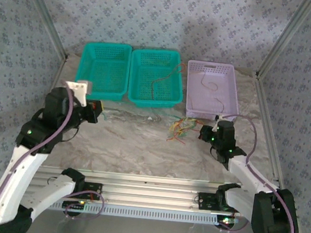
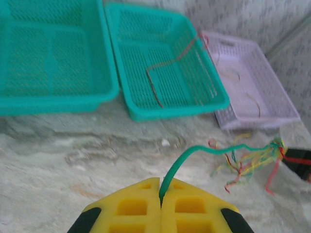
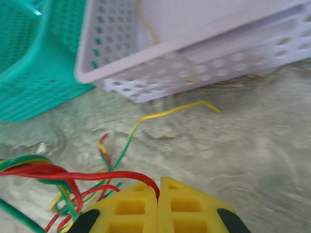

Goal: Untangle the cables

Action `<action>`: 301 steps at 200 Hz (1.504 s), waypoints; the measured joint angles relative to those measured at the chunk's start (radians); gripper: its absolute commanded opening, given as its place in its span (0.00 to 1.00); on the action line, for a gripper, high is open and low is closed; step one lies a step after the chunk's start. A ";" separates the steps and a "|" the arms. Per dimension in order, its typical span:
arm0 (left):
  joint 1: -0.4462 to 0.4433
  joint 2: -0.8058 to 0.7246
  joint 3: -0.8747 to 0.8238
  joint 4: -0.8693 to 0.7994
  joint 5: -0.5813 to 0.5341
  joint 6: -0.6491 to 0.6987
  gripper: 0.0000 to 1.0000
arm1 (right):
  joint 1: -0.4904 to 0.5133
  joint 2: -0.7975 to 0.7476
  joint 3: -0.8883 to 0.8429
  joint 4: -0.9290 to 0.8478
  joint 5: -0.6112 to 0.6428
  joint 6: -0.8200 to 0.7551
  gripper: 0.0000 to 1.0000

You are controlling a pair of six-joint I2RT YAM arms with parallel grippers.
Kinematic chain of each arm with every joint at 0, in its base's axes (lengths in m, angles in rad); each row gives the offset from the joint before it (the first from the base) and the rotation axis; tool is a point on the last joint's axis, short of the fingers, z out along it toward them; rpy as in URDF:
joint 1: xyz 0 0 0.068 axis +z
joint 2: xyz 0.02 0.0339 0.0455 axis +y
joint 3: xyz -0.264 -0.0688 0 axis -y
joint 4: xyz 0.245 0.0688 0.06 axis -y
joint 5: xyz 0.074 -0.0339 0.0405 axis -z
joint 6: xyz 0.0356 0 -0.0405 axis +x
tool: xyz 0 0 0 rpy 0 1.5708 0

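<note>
A tangle of thin green, yellow and red cables (image 1: 178, 129) lies on the marble table between the two arms. My left gripper (image 2: 160, 190) is shut on a green cable (image 2: 194, 154) that arcs away to the bundle (image 2: 252, 162) at the right. In the top view the left gripper (image 1: 95, 111) sits left of the tangle. My right gripper (image 3: 159, 187) is shut on a red cable (image 3: 82, 174) that runs left into the knot (image 3: 63, 187). That right gripper (image 1: 204, 133) sits just right of the tangle. A yellow-green cable (image 3: 160, 115) trails toward the lilac basket.
Two teal baskets (image 1: 106, 71) (image 1: 155, 77) and a lilac basket (image 1: 211, 88) stand along the back. A brown cable (image 2: 160, 73) lies in the middle teal basket, and thin cables (image 1: 211, 86) lie in the lilac one. Patterned walls close in both sides.
</note>
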 measured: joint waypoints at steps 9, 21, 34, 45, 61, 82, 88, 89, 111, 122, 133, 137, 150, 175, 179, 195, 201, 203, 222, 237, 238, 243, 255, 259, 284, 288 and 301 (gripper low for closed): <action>0.004 -0.013 0.016 0.000 -0.033 0.000 0.00 | -0.005 0.000 0.000 -0.023 0.032 0.004 0.00; 0.005 -0.024 0.037 -0.001 -0.077 0.001 0.00 | -0.017 0.000 -0.002 -0.055 0.072 0.010 0.00; 0.006 -0.031 0.065 0.003 -0.116 0.001 0.00 | -0.027 -0.001 -0.008 -0.080 0.098 0.014 0.00; 0.006 -0.035 0.077 0.013 -0.135 0.001 0.00 | -0.032 -0.001 -0.014 -0.090 0.106 0.018 0.00; 0.006 -0.034 0.079 0.031 -0.153 0.001 0.00 | -0.032 -0.001 -0.020 -0.092 0.106 0.018 0.00; 0.006 -0.011 0.088 0.043 -0.179 0.001 0.00 | -0.029 -0.009 -0.029 -0.077 0.087 0.017 0.00; 0.006 0.002 0.095 0.047 -0.192 0.001 0.00 | -0.027 -0.019 -0.036 -0.066 0.078 0.017 0.00; 0.006 0.003 0.097 0.048 -0.193 0.001 0.00 | -0.027 -0.020 -0.037 -0.064 0.077 0.016 0.00; 0.006 0.045 0.129 0.063 -0.265 0.001 0.00 | -0.006 -0.069 -0.066 -0.021 0.043 0.013 0.00; 0.007 0.064 0.134 0.076 -0.298 0.002 0.00 | 0.010 -0.085 -0.072 -0.005 0.032 0.009 0.00; 0.011 0.087 0.142 0.082 -0.329 0.001 0.00 | 0.026 -0.091 -0.073 0.012 0.021 0.003 0.00; 0.012 0.098 0.145 0.084 -0.341 0.001 0.00 | 0.031 -0.091 -0.073 0.018 0.019 0.001 0.00; 0.015 0.137 0.152 0.100 -0.372 0.001 0.00 | 0.048 -0.090 -0.073 0.032 0.016 -0.006 0.00; 0.039 0.234 0.179 0.119 -0.422 0.001 0.00 | 0.079 -0.090 -0.073 0.053 0.011 -0.013 0.00; 0.045 0.256 0.184 0.123 -0.428 0.001 0.00 | 0.084 -0.090 -0.073 0.056 0.011 -0.014 0.00; 0.071 0.323 0.198 0.128 -0.446 -0.001 0.00 | 0.102 -0.090 -0.073 0.064 0.011 -0.023 0.00; 0.082 0.341 0.203 0.129 -0.448 -0.004 0.00 | 0.109 -0.090 -0.073 0.067 0.011 -0.026 0.00; 0.085 0.345 0.203 0.129 -0.449 -0.006 0.00 | 0.111 -0.090 -0.073 0.068 0.011 -0.027 0.00; 0.121 0.378 0.216 0.129 -0.448 -0.019 0.00 | 0.129 -0.090 -0.073 0.071 0.012 -0.037 0.00; 0.144 0.392 0.232 0.129 -0.447 -0.027 0.00 | 0.139 -0.090 -0.073 0.071 0.012 -0.041 0.00; 0.144 0.392 0.233 0.129 -0.447 -0.027 0.00 | 0.140 -0.090 -0.073 0.071 0.012 -0.041 0.00; 0.151 0.399 0.240 0.129 -0.444 -0.030 0.00 | 0.142 -0.090 -0.073 0.071 0.012 -0.042 0.00; 0.165 0.418 0.250 0.138 -0.438 -0.037 0.00 | 0.148 -0.090 -0.073 0.071 0.012 -0.044 0.00; 0.169 0.424 0.251 0.142 -0.435 -0.039 0.00 | 0.151 -0.090 -0.073 0.071 0.012 -0.044 0.00; 0.201 0.483 0.251 0.163 -0.399 -0.052 0.00 | 0.168 -0.090 -0.073 0.071 0.013 -0.051 0.00; 0.207 0.497 0.251 0.165 -0.394 -0.054 0.00 | 0.172 -0.090 -0.073 0.071 0.013 -0.052 0.00; 0.226 0.541 0.251 0.168 -0.380 -0.065 0.00 | 0.179 -0.090 -0.073 0.071 0.013 -0.053 0.00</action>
